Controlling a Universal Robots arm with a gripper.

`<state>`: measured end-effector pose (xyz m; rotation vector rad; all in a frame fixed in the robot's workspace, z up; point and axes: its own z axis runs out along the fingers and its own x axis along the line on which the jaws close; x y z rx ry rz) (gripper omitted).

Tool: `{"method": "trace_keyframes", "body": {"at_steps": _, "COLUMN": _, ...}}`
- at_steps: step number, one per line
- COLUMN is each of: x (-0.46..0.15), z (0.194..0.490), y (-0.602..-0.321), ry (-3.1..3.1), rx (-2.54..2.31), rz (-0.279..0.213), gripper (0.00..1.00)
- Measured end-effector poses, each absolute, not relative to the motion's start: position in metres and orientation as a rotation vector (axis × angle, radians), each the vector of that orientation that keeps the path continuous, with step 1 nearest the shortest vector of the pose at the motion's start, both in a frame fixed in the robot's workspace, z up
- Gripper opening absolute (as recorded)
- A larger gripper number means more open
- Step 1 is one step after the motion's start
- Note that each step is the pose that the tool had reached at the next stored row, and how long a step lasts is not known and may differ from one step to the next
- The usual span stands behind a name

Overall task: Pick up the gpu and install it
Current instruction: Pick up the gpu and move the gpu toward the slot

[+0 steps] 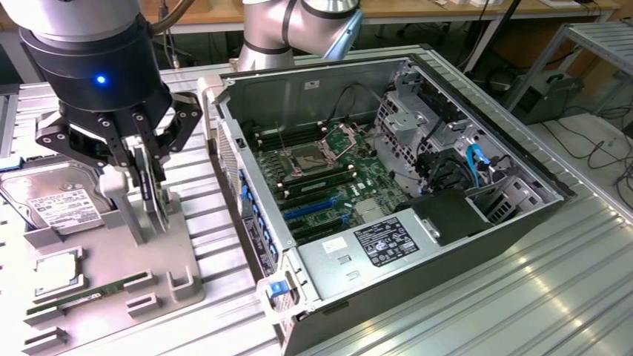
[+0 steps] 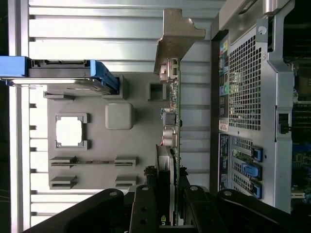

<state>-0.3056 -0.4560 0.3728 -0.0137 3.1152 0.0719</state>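
The gpu (image 1: 151, 194) stands on edge over the grey holder tray (image 1: 188, 259), at the exterior view's left, beside the open computer case (image 1: 396, 185). My gripper (image 1: 147, 178) comes down on it from above, with a black finger on each flat face, shut on the card. In the wrist view the gpu (image 2: 173, 121) appears edge-on, green board with small components, and its silver end bracket (image 2: 177, 39) points away from the gripper (image 2: 170, 199). I cannot tell whether the card's lower edge still rests in the tray's slot.
On the tray lie a hard drive (image 1: 55, 200), a CPU (image 1: 55, 271) and a RAM stick (image 1: 94, 291). Inside the case, blue expansion slots (image 1: 307, 211) sit on the motherboard below the CPU socket (image 1: 307, 157). The case's perforated rear wall (image 2: 248, 97) stands close beside the card.
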Motion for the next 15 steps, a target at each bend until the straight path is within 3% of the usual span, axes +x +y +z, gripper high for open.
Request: {"method": "trace_keyframes", "body": {"at_steps": 15, "x": -0.3056, "z": 0.3801, "y": -0.456, "ry": 3.115, "rx": -0.014, "rz": 0.072, "gripper": 0.27}}
